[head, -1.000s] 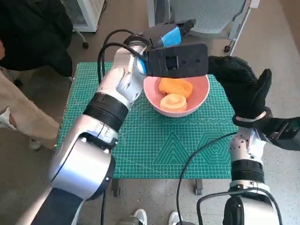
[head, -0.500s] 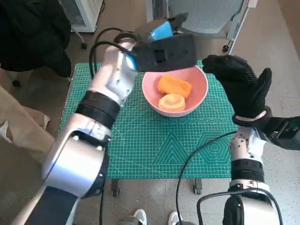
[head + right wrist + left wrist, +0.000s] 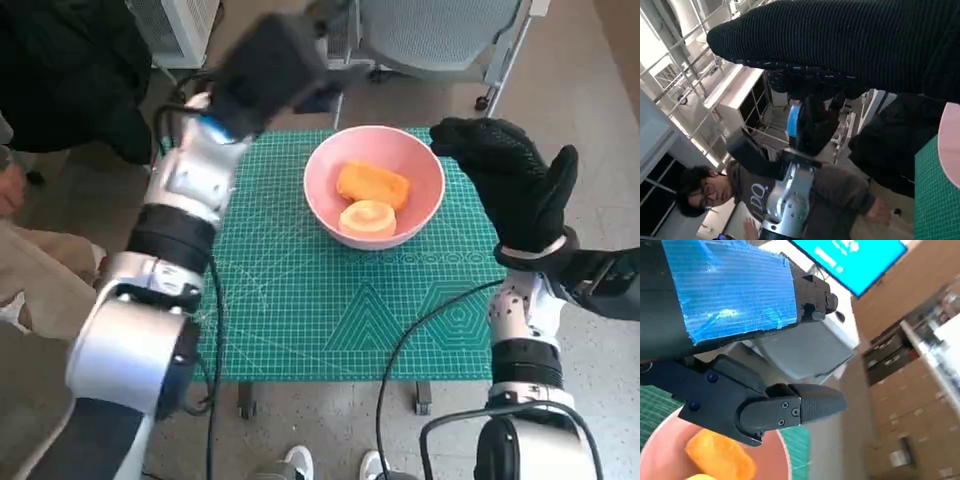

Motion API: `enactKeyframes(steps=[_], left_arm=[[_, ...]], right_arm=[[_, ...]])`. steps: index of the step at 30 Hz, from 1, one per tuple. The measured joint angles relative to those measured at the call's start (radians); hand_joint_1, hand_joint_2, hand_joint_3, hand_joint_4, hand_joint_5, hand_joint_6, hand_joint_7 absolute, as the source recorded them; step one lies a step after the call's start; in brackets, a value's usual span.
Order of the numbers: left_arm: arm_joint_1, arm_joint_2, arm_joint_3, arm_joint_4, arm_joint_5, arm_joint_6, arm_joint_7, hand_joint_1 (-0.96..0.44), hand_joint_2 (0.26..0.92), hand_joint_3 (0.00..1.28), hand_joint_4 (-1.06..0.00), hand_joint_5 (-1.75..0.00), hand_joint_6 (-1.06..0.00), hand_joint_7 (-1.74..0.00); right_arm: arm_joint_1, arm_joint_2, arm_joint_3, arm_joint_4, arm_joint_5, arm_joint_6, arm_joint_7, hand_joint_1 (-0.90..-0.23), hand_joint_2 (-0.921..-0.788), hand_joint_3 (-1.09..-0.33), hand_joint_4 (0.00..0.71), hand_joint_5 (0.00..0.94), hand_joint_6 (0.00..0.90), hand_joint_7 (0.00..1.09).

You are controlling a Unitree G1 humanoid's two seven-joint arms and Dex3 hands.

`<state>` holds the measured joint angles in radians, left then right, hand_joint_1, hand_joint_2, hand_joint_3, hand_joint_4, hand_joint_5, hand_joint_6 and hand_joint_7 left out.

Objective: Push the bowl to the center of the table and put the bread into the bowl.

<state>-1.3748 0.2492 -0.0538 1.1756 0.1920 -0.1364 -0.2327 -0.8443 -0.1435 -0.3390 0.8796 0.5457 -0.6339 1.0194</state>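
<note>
Inside the pink bowl (image 3: 374, 186) two orange pieces of bread (image 3: 372, 184) are seen lying, one oblong and one round (image 3: 368, 217), so the placing step is judged done; the bowl sits toward the far edge of the desk (image 3: 330, 320) and a little right of its middle, so whether the push to the center is fully finished is left open, and little else seems to remain. No bread is seen outside the bowl. Above the far left corner of the desk the left robot hand (image 3: 275, 65) is raised clear of the bowl, nothing held in it, its black fingers (image 3: 815, 405) stretched out with a gap between them in the left wrist view. Just beside the bowl's right rim the gloved right robot hand (image 3: 515, 185) is held upright, spread and holding nothing. A green gridded cutting mat is laid over the desk. Beyond it a grey mesh chair (image 3: 440, 30) and a white appliance (image 3: 180, 25) stand on a tan floor, and a person (image 3: 60, 90) is seated at the left.
</note>
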Motion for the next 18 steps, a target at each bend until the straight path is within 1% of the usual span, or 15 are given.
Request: enactKeyframes(steps=[8, 13, 18], left_arm=[[0.128, 0.056, 0.066, -0.125, -0.070, -0.066, -0.019, -0.81, 0.921, 0.69, 0.00, 0.00, -0.10, -0.01], [0.241, 0.077, 0.119, -0.226, -0.138, -0.139, -0.030, -0.78, 0.921, 0.70, -0.02, -0.01, -0.10, -0.01], [0.350, 0.080, 0.160, -0.331, -0.200, -0.172, -0.048, -0.74, 0.921, 0.71, -0.03, -0.01, -0.11, -0.02]], right_arm=[[-0.001, 0.017, 0.006, -0.004, -0.002, -0.004, -0.003, -0.648, -0.921, -0.609, 0.166, 0.003, 0.202, 0.03], [-0.001, 0.029, 0.011, -0.005, -0.004, -0.014, -0.011, -0.653, -0.921, -0.604, 0.167, 0.003, 0.203, 0.03], [-0.004, 0.032, 0.018, 0.000, -0.009, -0.021, -0.013, -0.658, -0.921, -0.609, 0.167, 0.002, 0.207, 0.03]])
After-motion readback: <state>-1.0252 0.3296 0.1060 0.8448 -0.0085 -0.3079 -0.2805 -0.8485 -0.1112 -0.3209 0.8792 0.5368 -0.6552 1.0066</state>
